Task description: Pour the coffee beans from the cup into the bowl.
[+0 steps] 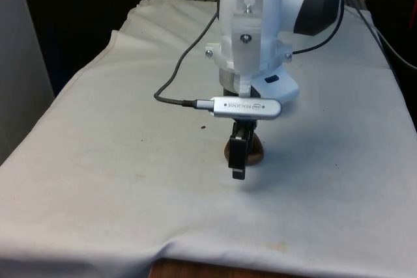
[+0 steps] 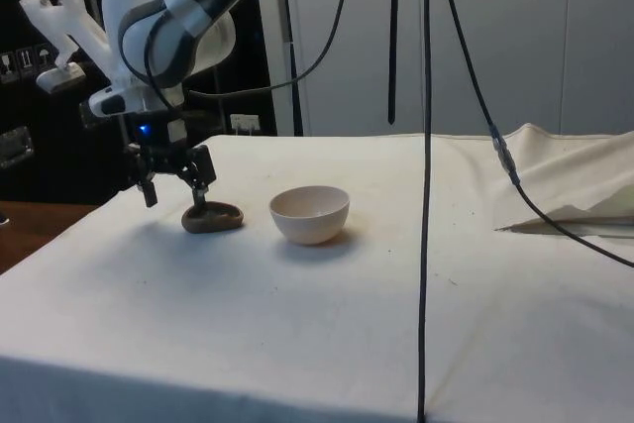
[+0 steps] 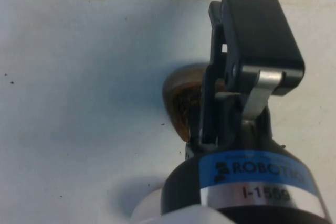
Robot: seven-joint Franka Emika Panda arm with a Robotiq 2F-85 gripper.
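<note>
The claw [image 2: 176,185] is down low over the brown cup [image 2: 212,216], fingers spread apart, one finger dipping to the cup's rim and the other out to the side, gripping nothing yet. The cup sits on the white-clothed tabletop [image 2: 416,304], squat and dark, with something brown visible inside it from the wrist view [image 3: 181,100], presumably the coffee beans. Just beside it stands the pale bowl [image 2: 310,213], apart from the cup, not touching. So this looks like the grasp step, nothing poured so far. Next up, by my read: settle the fingers across the cup's wall, close firmly, lift, carry it over the bowl's rim, then tip. In the front view the claw [image 1: 238,154] hides most of the cup [image 1: 257,151].
</note>
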